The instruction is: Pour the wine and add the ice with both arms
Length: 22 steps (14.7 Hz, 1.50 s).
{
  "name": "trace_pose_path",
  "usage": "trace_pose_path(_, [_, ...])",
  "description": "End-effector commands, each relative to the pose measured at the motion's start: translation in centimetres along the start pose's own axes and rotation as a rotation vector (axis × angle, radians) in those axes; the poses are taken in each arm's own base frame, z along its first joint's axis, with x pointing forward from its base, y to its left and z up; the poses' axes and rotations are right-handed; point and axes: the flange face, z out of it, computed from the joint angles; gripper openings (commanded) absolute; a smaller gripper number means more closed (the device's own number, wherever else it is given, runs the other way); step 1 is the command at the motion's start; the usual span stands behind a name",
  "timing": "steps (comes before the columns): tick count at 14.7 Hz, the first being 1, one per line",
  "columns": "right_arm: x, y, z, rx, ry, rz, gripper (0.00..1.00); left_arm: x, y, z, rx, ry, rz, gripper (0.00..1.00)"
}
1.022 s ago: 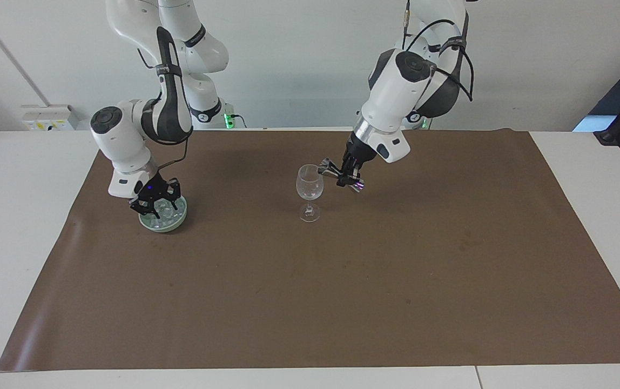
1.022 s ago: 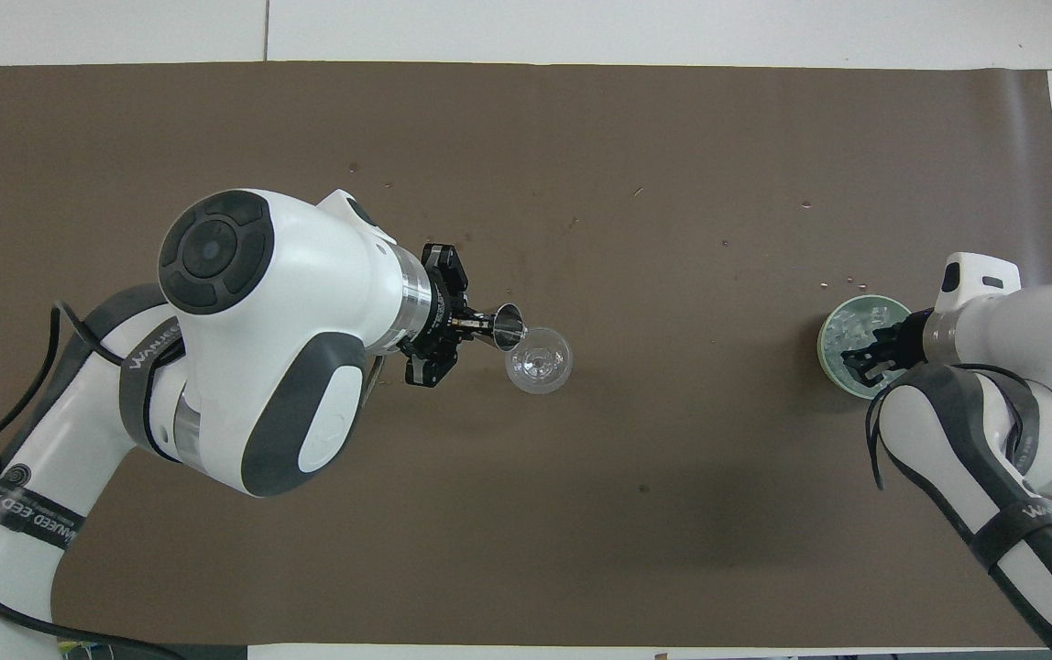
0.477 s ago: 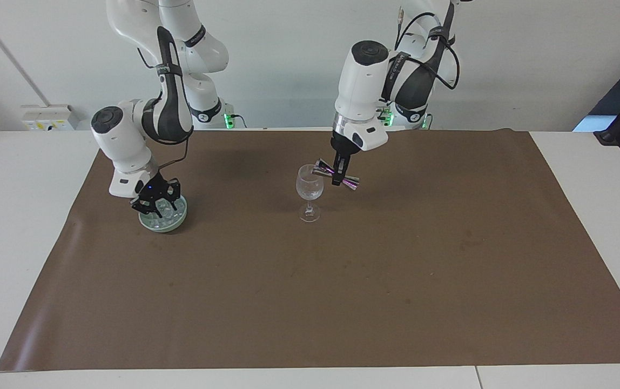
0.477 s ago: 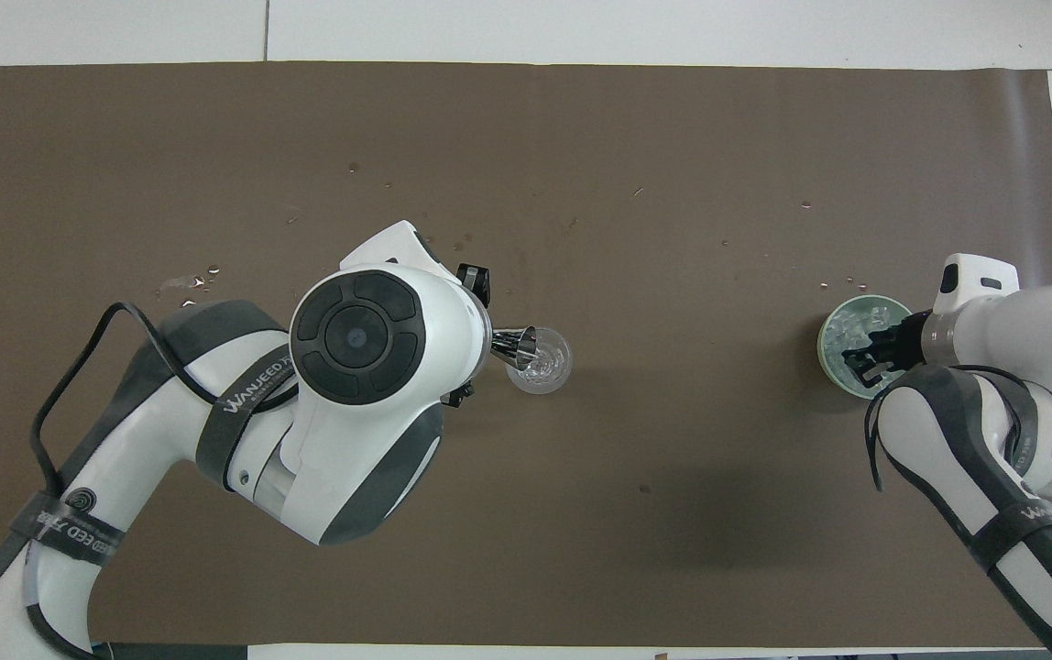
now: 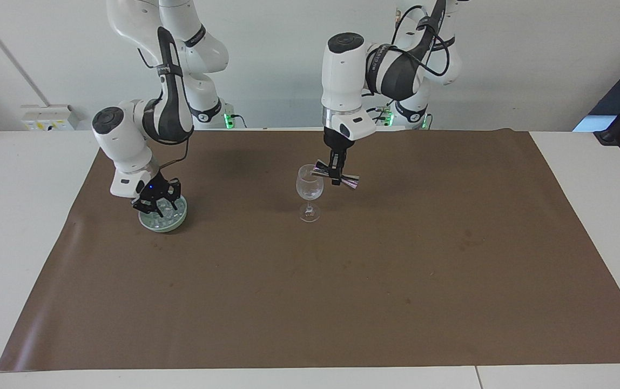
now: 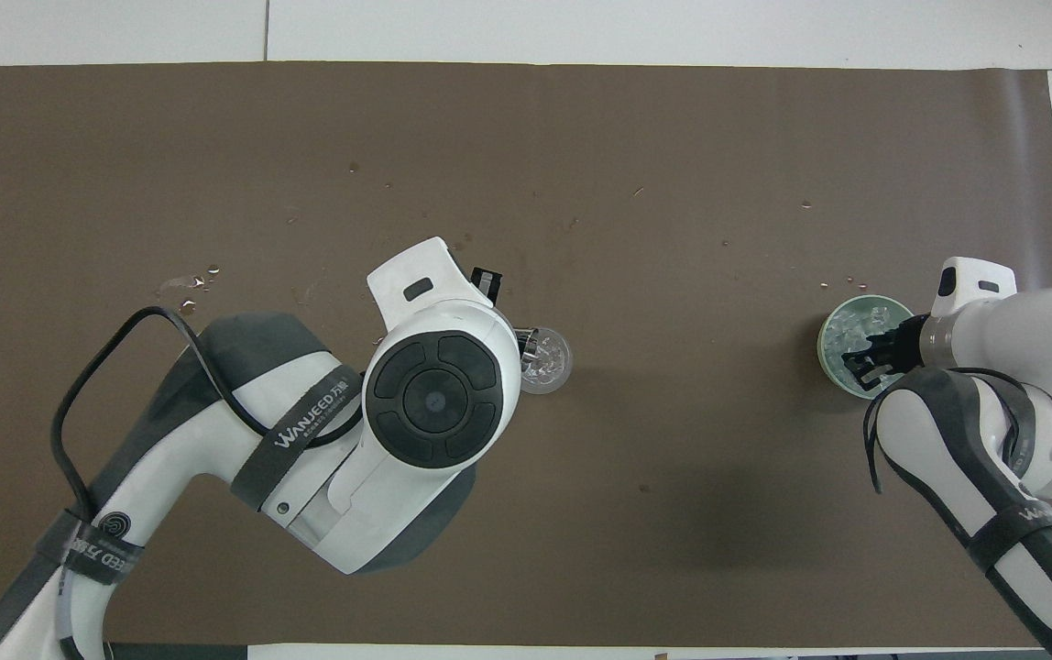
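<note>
Overhead, left arm hangs vertical, jigger tipped over glass.

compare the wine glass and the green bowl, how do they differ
The wine glass is clear, tall and stemmed; the green bowl is opaque, low and wide. The bowl holds ice and lies toward the right arm's end; the glass stands mid-mat. Both stand upright on the brown mat.

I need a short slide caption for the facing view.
Left claw tips a metal jigger at the wine glass.
</note>
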Motion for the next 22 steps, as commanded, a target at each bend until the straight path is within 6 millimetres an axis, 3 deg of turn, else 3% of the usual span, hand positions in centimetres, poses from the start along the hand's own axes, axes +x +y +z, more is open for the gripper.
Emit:
trace_pose_path(1, [-0.7, -0.4, -0.4, -0.002, 0.019, -0.009, 0.4, -0.8, -1.0, -1.0, -0.039, 0.035, 0.035, 0.0])
trace_pose_path(3, [-0.7, -0.4, -0.4, -0.002, 0.019, -0.009, 0.34, -0.9, -1.1, -1.3, -0.068, 0.065, 0.061, 0.0])
trace_pose_path(7, [-0.6, -0.4, -0.4, -0.002, 0.019, -0.011, 0.34, -2.6, -2.0, -0.5, -0.08, 0.118, 0.126, 0.0])
trace_pose_path(15, [-0.6, -0.4, -0.4, -0.002, 0.019, -0.008, 0.31, -3.4, -2.5, -1.4, -0.12, 0.232, 0.165, 0.0])
trace_pose_path(22, [-0.6, -0.4, -0.4, -0.003, 0.021, -0.01, 0.17, -1.0, -1.4, -2.1, -0.073, 0.128, 0.084, 0.0])
